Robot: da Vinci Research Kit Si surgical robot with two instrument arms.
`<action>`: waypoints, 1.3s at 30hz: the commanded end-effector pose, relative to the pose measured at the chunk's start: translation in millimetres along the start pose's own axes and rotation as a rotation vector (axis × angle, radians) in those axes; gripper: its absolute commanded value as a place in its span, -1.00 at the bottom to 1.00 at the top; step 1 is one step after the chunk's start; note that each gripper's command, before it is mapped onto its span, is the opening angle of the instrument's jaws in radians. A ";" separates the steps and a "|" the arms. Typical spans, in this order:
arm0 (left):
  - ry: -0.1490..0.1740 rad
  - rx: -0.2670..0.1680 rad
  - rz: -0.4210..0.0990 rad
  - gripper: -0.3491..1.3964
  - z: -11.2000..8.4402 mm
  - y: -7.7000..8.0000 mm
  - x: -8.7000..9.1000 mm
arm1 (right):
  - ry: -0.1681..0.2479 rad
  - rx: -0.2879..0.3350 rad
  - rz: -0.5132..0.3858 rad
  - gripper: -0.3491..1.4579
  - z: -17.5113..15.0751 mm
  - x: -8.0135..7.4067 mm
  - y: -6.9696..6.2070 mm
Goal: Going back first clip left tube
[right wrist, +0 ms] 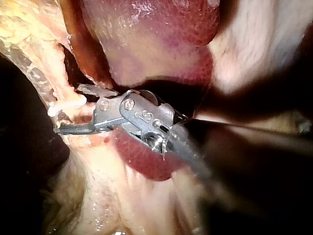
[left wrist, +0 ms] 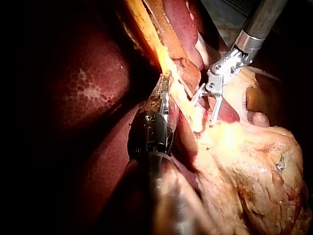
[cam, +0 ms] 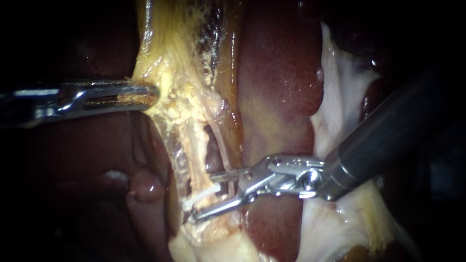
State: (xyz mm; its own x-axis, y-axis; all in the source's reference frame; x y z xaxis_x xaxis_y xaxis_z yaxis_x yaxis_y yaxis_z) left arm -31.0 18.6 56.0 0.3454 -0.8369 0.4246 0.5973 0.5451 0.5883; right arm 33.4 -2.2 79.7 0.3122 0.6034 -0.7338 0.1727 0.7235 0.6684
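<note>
Clip, endoscope view: the white clip (cam: 198, 198) sits across the left tube (cam: 193, 145), low down, just where the tube runs into the yellow tissue (cam: 167, 60).
Right tool, endoscope view: your right tool (cam: 204, 196) has its jaws apart, straddling the clip and gripping nothing. If you pull out crooked, a jaw could hook the clip and drag it off, or tear the tube.
Left tool, endoscope view: your left tool (cam: 148, 94) is clamped on the yellow tissue and holds it taut. Yank harder and I'd guess that thin tube takes the strain right at the clip.
Left wrist view: left tool (left wrist: 165, 85) is closed on the yellow strand, and the right tool (left wrist: 204, 111) is open just beside it. Can't make out the clip here.
Right wrist view: the clip (right wrist: 68, 105) lies between the right tool's (right wrist: 68, 110) open jaws, with the liver (right wrist: 142, 159) right under the tool. Dip while backing out and you could scrape the liver.
</note>
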 end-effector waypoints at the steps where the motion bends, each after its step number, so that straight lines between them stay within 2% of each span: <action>1: 0.000 0.000 0.000 -1.00 0.0 0.0 0.0 | 0.002 -0.005 -0.015 0.05 -0.6 0.3 -0.1; 8: 0.000 0.001 0.000 -1.00 0.0 0.0 0.0 | 0.007 -0.028 -0.138 0.05 -4.8 2.2 -0.5; 15: 0.000 0.001 0.000 -1.00 0.0 0.0 0.0 | 0.009 -0.041 -0.265 0.05 -9.4 4.8 -2.0; 26: -0.001 -0.001 0.001 -1.00 0.3 0.0 0.2 | 0.034 -0.095 -0.341 0.05 -15.3 9.8 -4.3; 33: -0.005 -0.003 0.007 -1.00 2.0 0.4 1.2 | 0.039 -0.101 -0.338 0.05 -15.4 9.9 -4.3; 36: -0.003 0.007 0.013 -1.00 3.7 0.8 2.2 | 0.042 -0.102 -0.338 0.05 -15.4 9.8 -4.1; 39: 0.014 0.018 0.002 -1.00 5.7 1.2 3.3 | 0.045 -0.100 -0.338 0.05 -15.5 9.8 -4.0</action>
State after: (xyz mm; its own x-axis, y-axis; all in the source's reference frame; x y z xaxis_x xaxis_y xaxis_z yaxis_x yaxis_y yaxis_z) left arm -33.5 16.7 62.5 0.3579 -0.8354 0.4172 0.5836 0.5489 0.5985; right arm 21.3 6.0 67.9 0.2108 0.3372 -0.9175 0.1648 0.9129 0.3734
